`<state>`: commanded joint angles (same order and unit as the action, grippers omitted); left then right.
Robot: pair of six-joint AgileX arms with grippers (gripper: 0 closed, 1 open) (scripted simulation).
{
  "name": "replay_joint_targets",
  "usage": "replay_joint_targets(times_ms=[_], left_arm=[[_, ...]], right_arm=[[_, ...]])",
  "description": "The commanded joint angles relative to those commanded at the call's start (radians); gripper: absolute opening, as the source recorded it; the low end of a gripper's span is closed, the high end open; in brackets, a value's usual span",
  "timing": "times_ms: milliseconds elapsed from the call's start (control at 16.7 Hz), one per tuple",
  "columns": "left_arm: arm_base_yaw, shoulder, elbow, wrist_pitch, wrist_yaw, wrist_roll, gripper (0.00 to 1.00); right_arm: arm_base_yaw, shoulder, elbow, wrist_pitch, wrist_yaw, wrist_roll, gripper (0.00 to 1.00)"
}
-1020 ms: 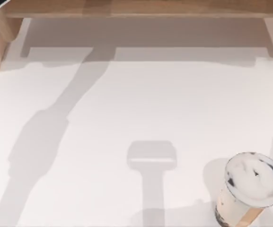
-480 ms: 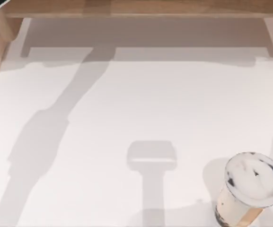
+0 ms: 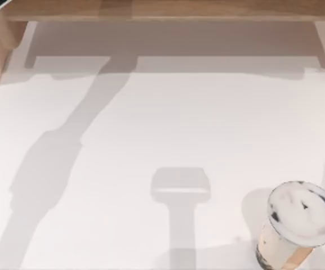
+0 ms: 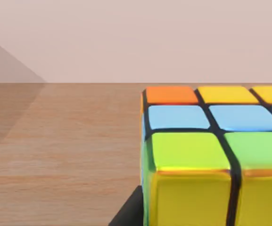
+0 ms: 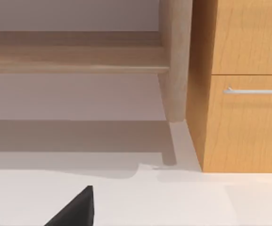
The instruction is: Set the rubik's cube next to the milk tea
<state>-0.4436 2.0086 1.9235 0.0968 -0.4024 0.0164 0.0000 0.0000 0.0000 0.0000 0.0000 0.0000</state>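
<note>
Milk tea [image 3: 302, 216] stands near the white table's [image 3: 151, 124] right corner; each gripper's state is unclear.

A wooden cabinet [image 5: 242, 84] with a silver drawer handle [image 5: 254, 91] stands on the white table [image 5: 183, 202]; a low wooden shelf [image 5: 74, 59] adjoins it; a dark fingertip [image 5: 77, 209] juts in.

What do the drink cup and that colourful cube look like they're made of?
The milk tea: seemingly clear plastic, since brown drink shows through its wall, under a glossy whitish sealed top. The rubik's cube: probably hard shiny plastic, with bright squares catching highlights on a dark grid.
</note>
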Motion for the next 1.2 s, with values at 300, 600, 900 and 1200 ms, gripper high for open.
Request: replay_joint_targets(times_ms=[300, 600, 900, 1200], left_arm=[[0.035, -0.015, -0.002, -0.023, -0.006, -0.002, 0.00], [0.014, -0.001, 0.033, -0.038, 0.001, 0.016, 0.00], [0.002, 0.006, 0.046, -0.043, 0.000, 0.003, 0.00], [-0.045, -0.068, 0.076, -0.059, -0.006, -0.097, 0.00]], right_arm=[[0.000, 0.000, 0.000, 0.000, 0.000, 0.000, 1.00], [0.000, 0.000, 0.000, 0.000, 0.000, 0.000, 1.00], [0.000, 0.000, 0.000, 0.000, 0.000, 0.000, 1.00], [0.000, 0.000, 0.000, 0.000, 0.000, 0.000, 1.00]])
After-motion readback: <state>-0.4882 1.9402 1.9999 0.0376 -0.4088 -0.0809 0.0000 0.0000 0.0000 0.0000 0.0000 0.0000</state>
